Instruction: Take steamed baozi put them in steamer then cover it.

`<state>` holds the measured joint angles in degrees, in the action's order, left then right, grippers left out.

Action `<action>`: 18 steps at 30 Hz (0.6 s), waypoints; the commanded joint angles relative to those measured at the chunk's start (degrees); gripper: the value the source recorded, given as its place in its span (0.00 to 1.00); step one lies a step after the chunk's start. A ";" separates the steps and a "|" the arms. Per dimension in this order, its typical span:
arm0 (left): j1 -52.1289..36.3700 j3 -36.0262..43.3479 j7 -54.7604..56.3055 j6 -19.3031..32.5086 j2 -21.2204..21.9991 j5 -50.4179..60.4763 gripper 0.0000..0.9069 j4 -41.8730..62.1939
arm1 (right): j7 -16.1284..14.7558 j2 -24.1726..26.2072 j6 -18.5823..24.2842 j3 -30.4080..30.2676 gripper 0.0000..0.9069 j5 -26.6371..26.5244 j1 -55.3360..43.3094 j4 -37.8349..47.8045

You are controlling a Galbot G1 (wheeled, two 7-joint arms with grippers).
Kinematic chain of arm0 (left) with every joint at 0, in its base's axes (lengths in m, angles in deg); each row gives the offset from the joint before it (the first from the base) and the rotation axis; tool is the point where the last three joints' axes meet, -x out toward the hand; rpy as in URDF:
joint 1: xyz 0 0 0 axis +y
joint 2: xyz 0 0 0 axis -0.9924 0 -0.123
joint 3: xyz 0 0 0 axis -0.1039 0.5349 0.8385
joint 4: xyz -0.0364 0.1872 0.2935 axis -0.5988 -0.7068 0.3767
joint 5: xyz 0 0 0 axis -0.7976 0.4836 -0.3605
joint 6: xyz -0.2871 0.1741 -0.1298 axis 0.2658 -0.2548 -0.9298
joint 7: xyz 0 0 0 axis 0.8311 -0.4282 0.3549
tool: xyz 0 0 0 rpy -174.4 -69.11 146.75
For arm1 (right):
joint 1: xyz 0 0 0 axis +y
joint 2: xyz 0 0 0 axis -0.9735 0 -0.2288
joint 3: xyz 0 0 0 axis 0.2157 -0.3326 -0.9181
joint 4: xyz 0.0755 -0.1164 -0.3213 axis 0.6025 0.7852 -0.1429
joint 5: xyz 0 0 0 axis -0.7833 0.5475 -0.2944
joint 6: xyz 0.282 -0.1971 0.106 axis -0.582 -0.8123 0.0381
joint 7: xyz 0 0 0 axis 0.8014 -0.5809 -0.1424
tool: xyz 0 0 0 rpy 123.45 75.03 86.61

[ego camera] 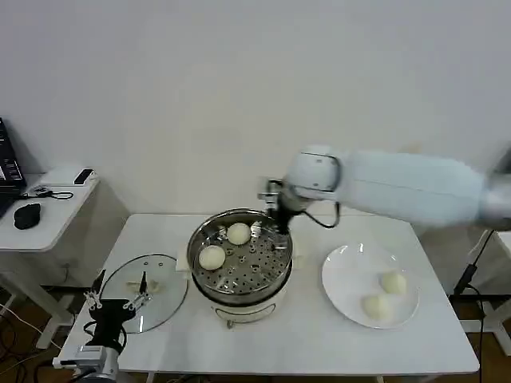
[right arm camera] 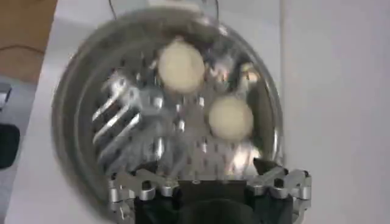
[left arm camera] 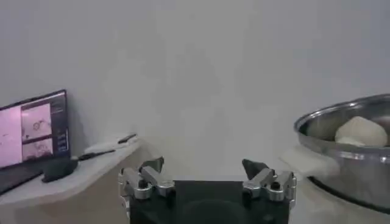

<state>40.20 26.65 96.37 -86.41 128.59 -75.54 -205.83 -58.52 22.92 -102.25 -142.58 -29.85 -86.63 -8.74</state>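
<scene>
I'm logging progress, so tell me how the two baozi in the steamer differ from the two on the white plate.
The baozi in the steamer, one and another, rest on its perforated steel tray inside a raised wall; the plate pair, one and another, lie on a flat white surface. The steamer pair sits beside the open right gripper; the plate pair lies apart from it. All four are small, round and cream-white.

No readable text here: the steamer point(ego camera: 239, 263) carries no legible label or brand, and the laptop screen point(left arm camera: 33, 131) on the side desk shows pale windows whose writing is too small to make out.
</scene>
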 commanded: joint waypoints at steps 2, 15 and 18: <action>0.19 1.12 0.01 -0.06 0.21 0.85 1.00 0.04 | -5.76 26.67 5.14 -1.77 1.00 15.80 1.79 -11.13; 0.50 2.54 0.15 0.01 1.06 2.12 1.00 0.92 | -6.54 32.66 14.03 16.73 1.00 32.66 31.83 -4.28; 0.53 2.35 0.17 -0.02 1.09 2.17 1.00 1.31 | -6.85 30.81 14.75 20.78 1.00 34.14 37.76 -2.07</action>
<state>40.74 28.78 96.54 -86.41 129.67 -73.53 -204.67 -64.04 48.76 -92.14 -134.64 -6.15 -68.42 -13.69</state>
